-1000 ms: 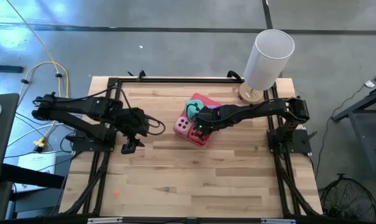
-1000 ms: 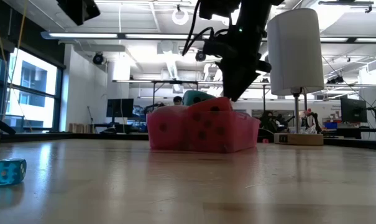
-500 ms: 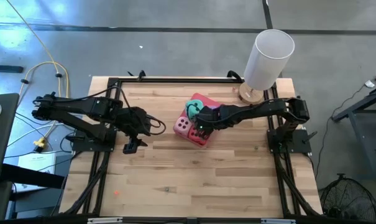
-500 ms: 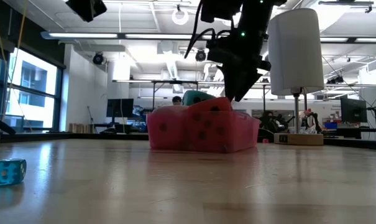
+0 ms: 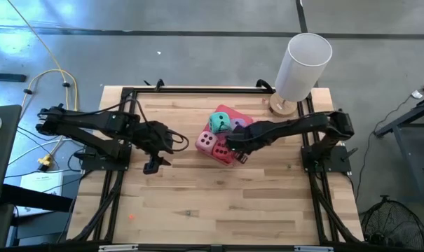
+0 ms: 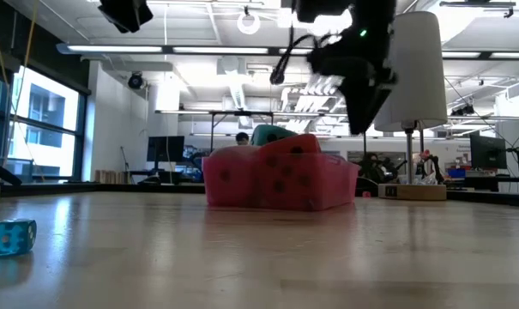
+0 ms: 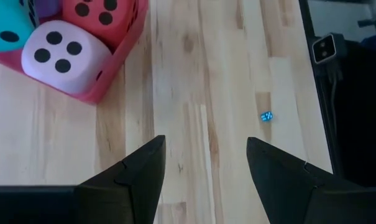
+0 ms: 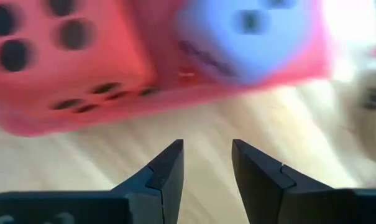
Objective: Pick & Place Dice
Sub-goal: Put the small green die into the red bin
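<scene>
Four dice sit in the pink tray [image 5: 229, 157] near the table's middle: teal [image 5: 220, 122], pale pink [image 5: 207, 142], purple [image 5: 239, 124] and red [image 5: 225, 150]. My right gripper [image 5: 240, 158] hangs open just off the tray's near right corner, above bare wood, with nothing between its fingers [image 8: 169, 165]. Its wrist view shows the red die [image 8: 51, 50] and the purple die [image 8: 250, 28] behind the tray wall [image 8: 175, 93]. My left gripper [image 5: 152, 168] waits open, high over the table's left side, looking at the tray [image 7: 113, 71].
A white cylindrical lamp [image 5: 303, 66] stands on a wooden base at the far right corner. A tiny blue die [image 7: 266, 116] lies on the bare wood toward the near edge, also seen in the low view [image 6: 10, 236]. Black frame rails run along the table's edges.
My right gripper has drawn off from over the dice in the tray, toward the table's near right, and now hangs beside the tray. The purple die, hidden under the arm before, shows in the tray. The dice and tray have not shifted.
</scene>
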`<action>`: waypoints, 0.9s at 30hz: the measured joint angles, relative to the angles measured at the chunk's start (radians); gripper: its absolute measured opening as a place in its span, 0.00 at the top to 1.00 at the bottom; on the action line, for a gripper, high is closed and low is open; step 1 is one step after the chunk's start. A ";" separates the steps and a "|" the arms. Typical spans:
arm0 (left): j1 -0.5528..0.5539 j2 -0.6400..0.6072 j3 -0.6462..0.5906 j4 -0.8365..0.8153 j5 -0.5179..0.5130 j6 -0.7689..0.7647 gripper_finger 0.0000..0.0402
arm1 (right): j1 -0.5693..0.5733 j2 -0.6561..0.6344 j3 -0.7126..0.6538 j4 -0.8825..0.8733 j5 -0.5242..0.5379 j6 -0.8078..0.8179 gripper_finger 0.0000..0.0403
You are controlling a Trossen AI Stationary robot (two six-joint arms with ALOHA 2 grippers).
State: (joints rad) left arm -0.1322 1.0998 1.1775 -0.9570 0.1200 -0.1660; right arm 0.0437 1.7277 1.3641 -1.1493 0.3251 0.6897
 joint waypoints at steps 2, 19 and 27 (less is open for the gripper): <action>0.000 0.001 -0.015 0.021 0.000 -0.022 0.46 | 0.028 -0.046 0.001 -0.079 0.056 0.069 0.69; -0.009 0.000 -0.022 0.054 0.000 -0.067 0.46 | 0.437 -0.311 -0.187 -0.280 0.040 0.823 0.69; -0.045 0.000 -0.040 0.073 0.000 -0.011 0.46 | 0.447 -0.312 -0.351 -0.267 -0.186 0.962 0.69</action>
State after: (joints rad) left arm -0.1776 1.0996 1.1370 -0.8836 0.1196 -0.1772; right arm 0.4911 1.4158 1.0130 -1.4166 0.1394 1.6517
